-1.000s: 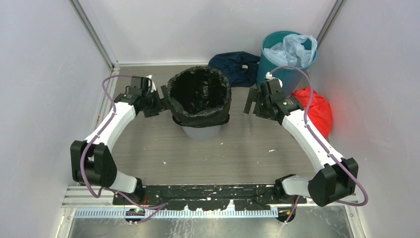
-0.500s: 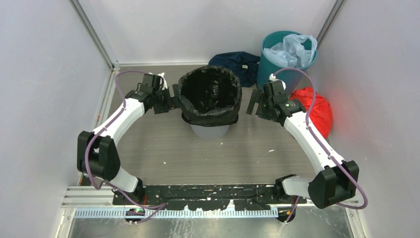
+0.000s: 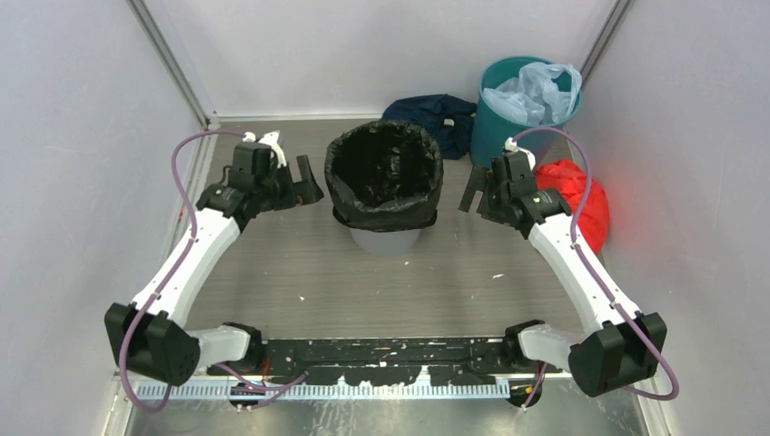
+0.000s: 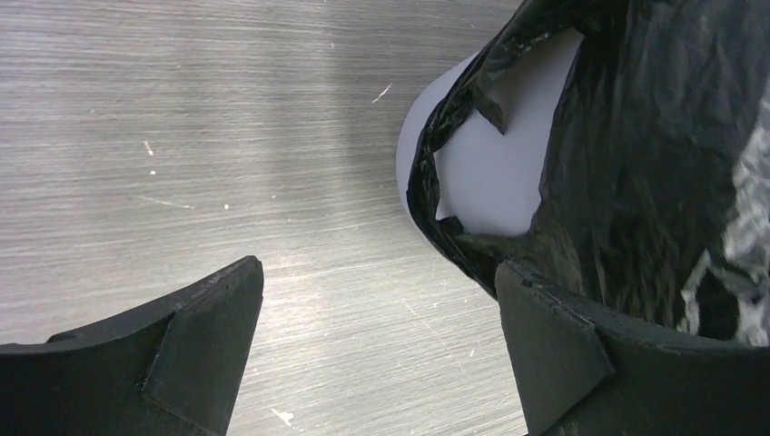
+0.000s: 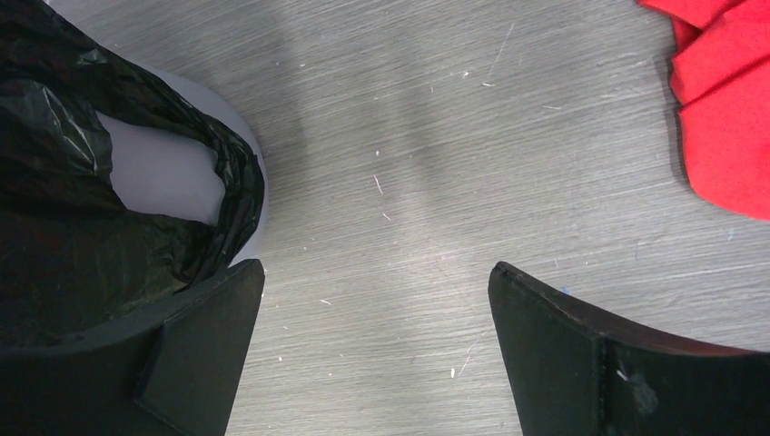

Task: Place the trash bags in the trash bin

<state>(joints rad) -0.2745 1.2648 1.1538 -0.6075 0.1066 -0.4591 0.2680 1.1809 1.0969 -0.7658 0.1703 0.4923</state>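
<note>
Flanking the bin (image 3: 386, 241) at the centre of the table (image 3: 300, 272), both claws stand wide open and hold nothing.

Surroundings, top view, read from the bin:
- A teal bin (image 3: 505, 136) stands at 2 o'clock, with a pale blue bag (image 3: 538, 91) bulging from its mouth.
- A navy cloth (image 3: 434, 116) lies at 1 o'clock, near the back wall.
- A red bundle (image 3: 581, 195) lies at 3 o'clock, on the far side of the right arm and just beside the teal bin.
- Nothing lies between either claw and the bin.

The black bag (image 3: 385, 177) sits in the bin, mouth open upward. Its crinkled edge is turned over the rim and hangs down the outer wall, so only the grey foot shows below.

The left claw (image 3: 310, 182) hangs at 9 o'clock of the bin, a narrow gap off the bag. In its wrist view the bag fills the 2 o'clock corner behind the right finger, with grey wall showing through a fold.

The right claw (image 3: 472, 189) hangs at 3 o'clock, also just clear. In its wrist view the bag lies at 9 o'clock beside the left finger, the red bundle at 2 o'clock, and bare table between the fingers.
</note>
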